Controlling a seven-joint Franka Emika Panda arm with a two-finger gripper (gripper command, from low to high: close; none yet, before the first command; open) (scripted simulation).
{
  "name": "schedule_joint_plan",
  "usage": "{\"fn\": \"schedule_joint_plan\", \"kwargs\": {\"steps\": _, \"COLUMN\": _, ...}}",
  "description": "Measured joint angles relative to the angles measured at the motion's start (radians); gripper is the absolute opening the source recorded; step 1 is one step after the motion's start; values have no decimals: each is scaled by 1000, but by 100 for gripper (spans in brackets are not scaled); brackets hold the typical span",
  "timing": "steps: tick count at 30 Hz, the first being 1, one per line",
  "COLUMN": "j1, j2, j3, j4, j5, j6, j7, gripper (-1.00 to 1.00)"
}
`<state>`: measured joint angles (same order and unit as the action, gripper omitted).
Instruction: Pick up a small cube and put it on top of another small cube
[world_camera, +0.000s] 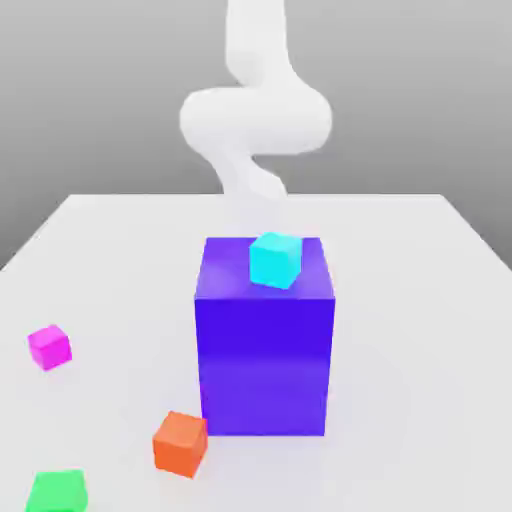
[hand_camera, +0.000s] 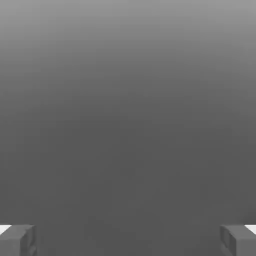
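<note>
Fingers (hand_camera: 19, 241) stood wide apart with nothing between them as we looked through the hand view. We saw the magenta cube (world_camera: 50, 347) on the table (world_camera: 400, 330) at the exterior view's left, apart from the big purple-blue block (world_camera: 264, 365), which bore a cyan cube (world_camera: 275, 260) on top.
</note>
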<state>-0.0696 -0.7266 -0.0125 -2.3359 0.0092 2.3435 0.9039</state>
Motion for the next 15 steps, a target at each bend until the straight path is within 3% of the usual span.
{"fn": "schedule_joint_plan", "kwargs": {"steps": 15, "j1": -405, "j2": 457, "j3": -95, "j4": -220, "j5": 32, "j6": 269, "j7": 662, "gripper": 0}}
